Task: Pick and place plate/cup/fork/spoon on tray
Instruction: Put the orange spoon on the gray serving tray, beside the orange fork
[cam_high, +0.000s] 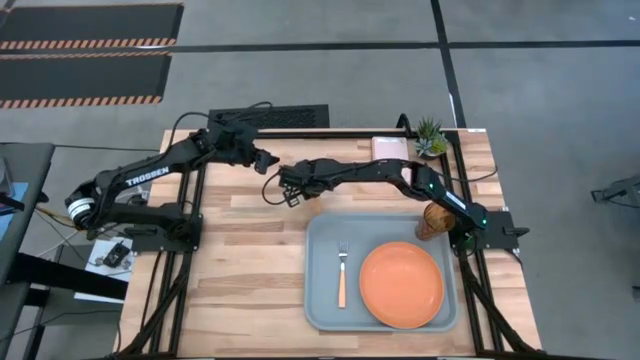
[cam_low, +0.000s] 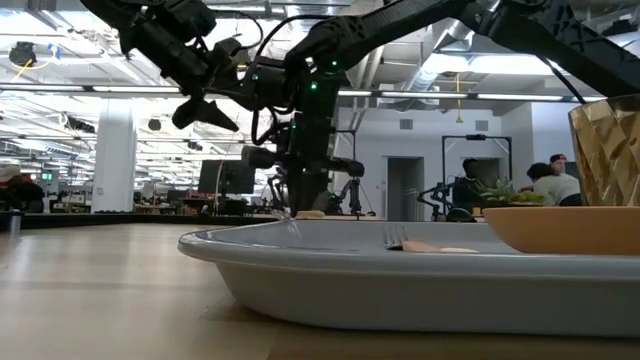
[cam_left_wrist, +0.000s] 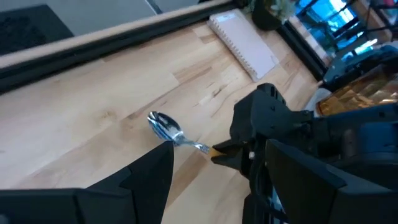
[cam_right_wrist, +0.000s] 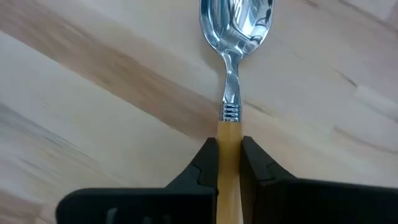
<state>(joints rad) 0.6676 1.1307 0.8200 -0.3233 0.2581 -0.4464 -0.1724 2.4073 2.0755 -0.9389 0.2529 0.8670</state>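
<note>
The left hand (cam_high: 268, 160) hangs over the back of the desk (cam_high: 240, 250), left of centre, with its two dark fingers (cam_left_wrist: 146, 180) spread wide apart and nothing between them. Just to its right, the right hand (cam_high: 292, 192) reaches across from the far side of the desk, and its fingers (cam_right_wrist: 205, 163) are pinched tight on the orange handle of the spoon (cam_right_wrist: 231, 74). The spoon's silver bowl points away from the hand, over bare wood left of the tray (cam_high: 322, 300); whether it touches the wood cannot be told.

Further right, the grey-blue tray lies on the front right part of the desk. The fork (cam_high: 341, 272) lies in its left half, tines toward the back. The orange plate (cam_high: 401, 284) fills the tray's right half. The amber cup (cam_high: 433, 221) stands at the tray's back right corner, partly behind the right arm. A pale pink pad (cam_high: 390, 148) and a small green plant (cam_high: 431, 137) sit at the desk's back right edge.
</note>
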